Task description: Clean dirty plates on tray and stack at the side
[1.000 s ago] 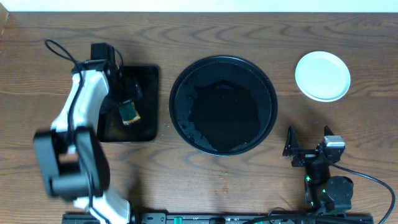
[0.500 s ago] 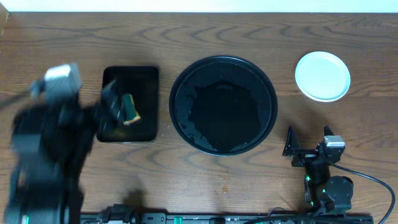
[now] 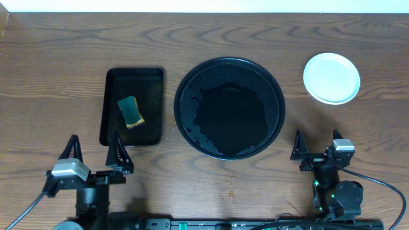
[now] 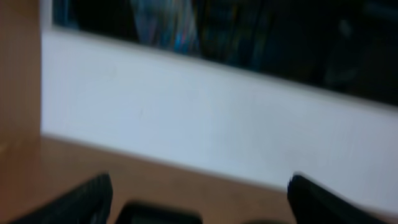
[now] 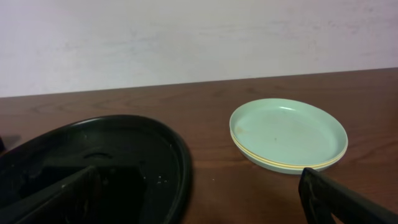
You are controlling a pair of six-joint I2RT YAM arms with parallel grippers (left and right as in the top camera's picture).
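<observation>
We count two arms, both at the near edge of the wooden table (image 3: 211,185), the right one still and the left one still moving. The left claw (image 3: 94,144) is at the near left with its two fingers spread wide, holding nothing. The right claw (image 3: 317,144) sits at the near right, also spread wide and holding nothing. The left wrist view is blurred. It shows the two dark fingertips (image 4: 74,202) far apart at the bottom corners, with the table, the tops of the black trays and a pale wall beyond them, and a dark area above the wall.

We see one large round tray (image 3: 181,89) in the middle of the table. Its black inside is glossy, with small pale specks toward its left side.

The plates (image 3: 331,78) lie in one stack on the bare table at the far right, well apart from the round tray and off it. In the right wrist view the stack (image 5: 289,134) has a mint plate on top with a few faint brown marks, and one thin yellow edge just under it. A mint band below that looks like a third plate, though we cannot tell for sure.

Left of the round tray, just beside it, lies one smaller black rectangular tray (image 3: 108,76). One green-and-yellow sponge (image 3: 130,111) rests in the middle of it.
</observation>
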